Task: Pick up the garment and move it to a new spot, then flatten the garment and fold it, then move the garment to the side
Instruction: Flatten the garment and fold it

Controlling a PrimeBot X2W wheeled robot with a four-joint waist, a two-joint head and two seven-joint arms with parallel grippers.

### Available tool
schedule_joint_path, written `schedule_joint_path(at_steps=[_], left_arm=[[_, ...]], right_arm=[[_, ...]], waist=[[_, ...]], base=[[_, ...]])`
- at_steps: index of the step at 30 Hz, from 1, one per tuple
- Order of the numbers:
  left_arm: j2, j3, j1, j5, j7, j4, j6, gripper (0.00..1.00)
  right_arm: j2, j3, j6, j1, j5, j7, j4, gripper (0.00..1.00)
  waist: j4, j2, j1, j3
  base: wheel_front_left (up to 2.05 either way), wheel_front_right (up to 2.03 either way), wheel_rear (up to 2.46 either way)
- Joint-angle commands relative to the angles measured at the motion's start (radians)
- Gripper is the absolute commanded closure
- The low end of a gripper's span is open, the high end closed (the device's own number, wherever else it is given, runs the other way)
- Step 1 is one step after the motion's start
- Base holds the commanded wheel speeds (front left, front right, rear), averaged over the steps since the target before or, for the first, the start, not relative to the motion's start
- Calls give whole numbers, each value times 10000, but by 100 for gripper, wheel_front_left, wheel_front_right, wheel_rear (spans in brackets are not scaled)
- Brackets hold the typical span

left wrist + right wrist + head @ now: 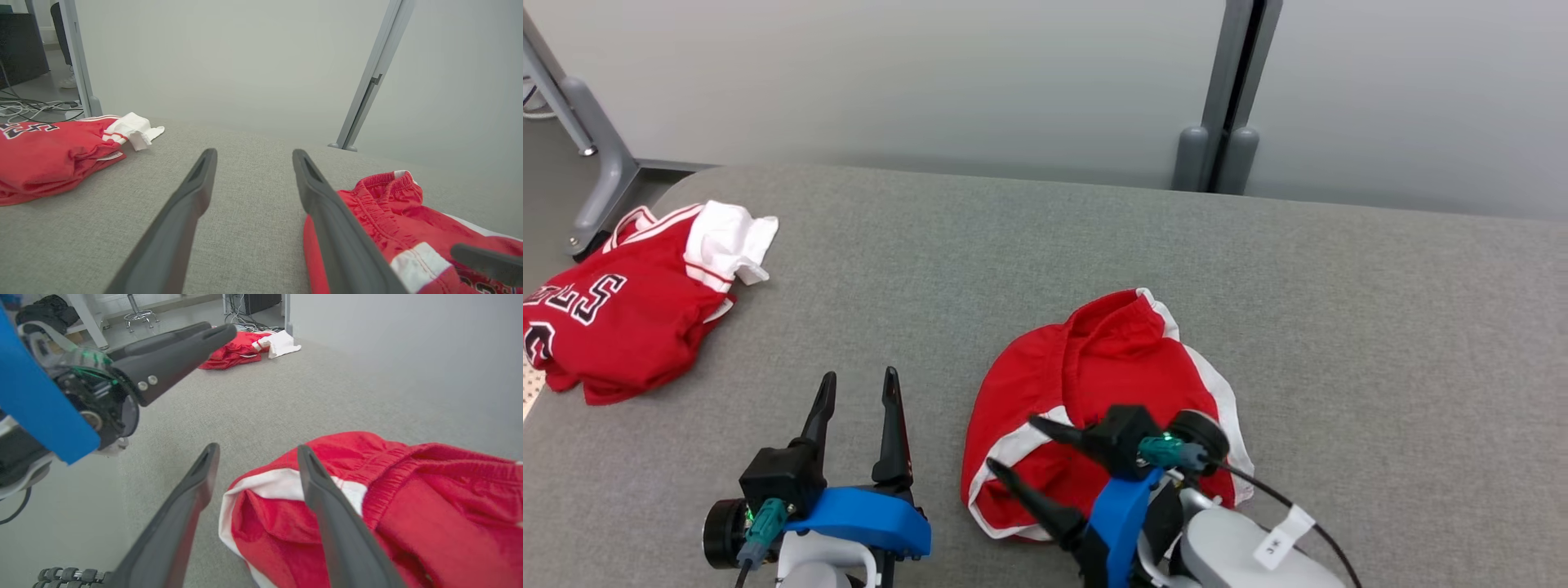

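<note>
Jersey (621,318): cut by the head view's left edge; lettering reads only in part.
Shorts (1094,367): near hem hidden behind the right gripper (1009,442); cropped at right and bottom in the right wrist view.
Shorts print (476,283): dark marks at the left wrist view's bottom edge, unreadable.

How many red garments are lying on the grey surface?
2. A red jersey with lettering lies at the far left edge; red shorts lie crumpled near the middle, by the right gripper.

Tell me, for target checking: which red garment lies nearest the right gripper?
The white-striped red shorts at the right gripper; the lettered jersey lies far left.
</note>
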Motion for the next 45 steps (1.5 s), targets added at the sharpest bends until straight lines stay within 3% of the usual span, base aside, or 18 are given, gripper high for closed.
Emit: schedule_joint_path(at_steps=[1,12,20,25,36,42,43,45], left_arm=[[-11,4,164,56,-31,28,-36,0],[4,-156,436,109,-31,53,-25,0],[5,-175,442,70,-31,3,-10,0],[3,-200,246,77,-31,-17,-50,0],[-5,-164,-4,42,-31,6,-38,0],[-13,-146,-84,21,-31,-27,-21,0],[-15,-146,-97,14,-31,-34,-22,0],[-18,-139,-108,2,-31,-44,-20,0]], right_arm=[[-138,-488,5,362,-232,-185,-152,0],[-305,-4620,5,2820,-1985,20,-1321,0],[-303,-6256,5,4317,-3117,669,-2355,0],[-300,-6239,5,4341,-3141,935,-2095,0],[-575,-4255,5,3048,-2813,897,-56,0],[-532,-3711,3,2269,-2988,824,1293,0],[-523,-3651,3,2174,-3075,854,1490,4],[-484,-3614,2,1998,-3170,786,1833,64]], waist=[[-252,1,0,-258],[-720,1,0,-648],[-829,1,0,-462],[-754,1,0,-218],[-354,1,0,167],[-233,1,0,282],[-219,1,0,298],[-204,1,0,324]], base=[[0,0,0],[0,0,0],[0,0,0],[0,0,0],[0,0,0],[0,0,0],[0,0,0],[0,0,0]])
